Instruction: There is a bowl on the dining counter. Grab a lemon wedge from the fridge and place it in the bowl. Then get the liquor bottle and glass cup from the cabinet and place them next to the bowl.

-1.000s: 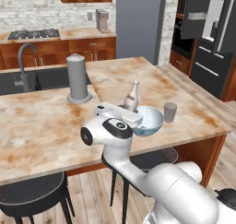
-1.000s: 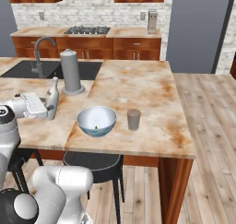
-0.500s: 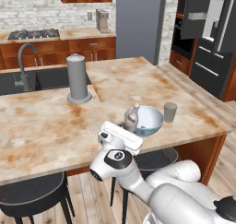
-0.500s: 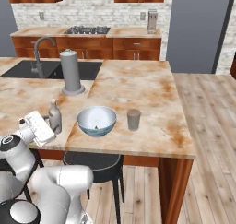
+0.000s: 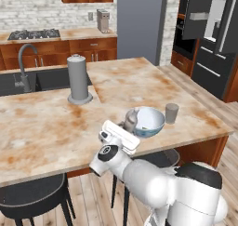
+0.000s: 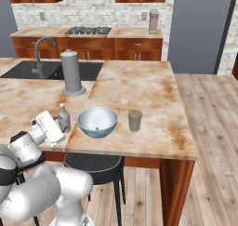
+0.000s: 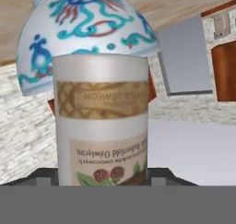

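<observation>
- Gripper (image 7: 102, 177): low at the near edge of the dining counter (image 5: 46, 122), closed on the liquor bottle (image 7: 101, 117); dark fingertips (image 7: 46, 178) pressed to either side of the labelled body.
- Liquor bottle: pale, round-bodied, slim-necked; held upright just above the stone top in the right base view, just beside the bowl (image 6: 97, 127) on the sink side, with a narrow gap between the two.
- Bowl: white and blue, patterned outside, pale inside; placed close to the near edge of the counter. Small greenish speck noted at its bottom, too small to identify.
- Glass cup (image 5: 172, 113): greyish tumbler, upright, near the bowl on the side away from the bottle, not touching it.
- Dining counter: beige marbled top blotched rusty brown, reddish wood base.
- Tall grey cylinder (image 5: 79, 78) on a round base: upright, farther back on the counter, well apart from the bowl.
- Faucet (image 5: 25, 64): curved, over a dark sink set into the counter's far left part.
- Stool (image 6: 93, 162): dark round seat tucked under the near edge.
- Fridge (image 5: 214, 43): dark grey, pale bar handles, against the far right wall, well apart from the counter.
</observation>
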Motion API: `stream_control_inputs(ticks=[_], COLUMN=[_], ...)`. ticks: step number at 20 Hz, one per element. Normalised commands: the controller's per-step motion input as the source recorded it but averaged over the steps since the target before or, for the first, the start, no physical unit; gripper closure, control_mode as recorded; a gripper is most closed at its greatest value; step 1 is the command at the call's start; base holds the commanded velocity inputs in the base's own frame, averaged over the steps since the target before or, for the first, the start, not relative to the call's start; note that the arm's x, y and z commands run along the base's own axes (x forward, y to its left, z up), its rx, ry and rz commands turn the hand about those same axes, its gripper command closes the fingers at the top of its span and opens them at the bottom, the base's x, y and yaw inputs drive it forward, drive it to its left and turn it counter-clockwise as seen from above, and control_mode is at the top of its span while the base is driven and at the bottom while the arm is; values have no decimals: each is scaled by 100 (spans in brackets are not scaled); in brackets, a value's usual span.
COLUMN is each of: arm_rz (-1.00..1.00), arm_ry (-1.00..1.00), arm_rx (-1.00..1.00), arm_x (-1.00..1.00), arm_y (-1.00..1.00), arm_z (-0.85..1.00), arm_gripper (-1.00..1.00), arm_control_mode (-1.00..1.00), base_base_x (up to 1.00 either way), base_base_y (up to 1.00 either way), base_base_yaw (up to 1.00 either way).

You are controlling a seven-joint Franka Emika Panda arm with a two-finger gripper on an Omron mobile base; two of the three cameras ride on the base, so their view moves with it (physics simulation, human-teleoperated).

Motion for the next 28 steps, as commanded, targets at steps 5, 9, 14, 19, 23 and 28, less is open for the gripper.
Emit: stream_control_inputs(ticks=[5, 9, 14, 19, 23, 28], arm_rz=[-36, -33, -22, -15, -12, -7], arm_ry=[10, 7, 3, 5, 20, 26], arm_rx=[-2, -7, -9, -4, 0, 0], arm_x=[33, 12, 0, -8, 5, 4], arm_y=[60, 27, -17, -17, -28, -33], arm_z=[-18, -6, -33, -15, -36, -20], arm_gripper=[100, 100, 100, 100, 100, 100], arm_control_mode=[-100, -100, -100, -100, -100, -100], base_base_x=[0, 0, 0, 0, 0, 0], base_base_y=[0, 0, 0, 0, 0, 0], base_base_yaw=[0, 0, 0, 0, 0, 0])
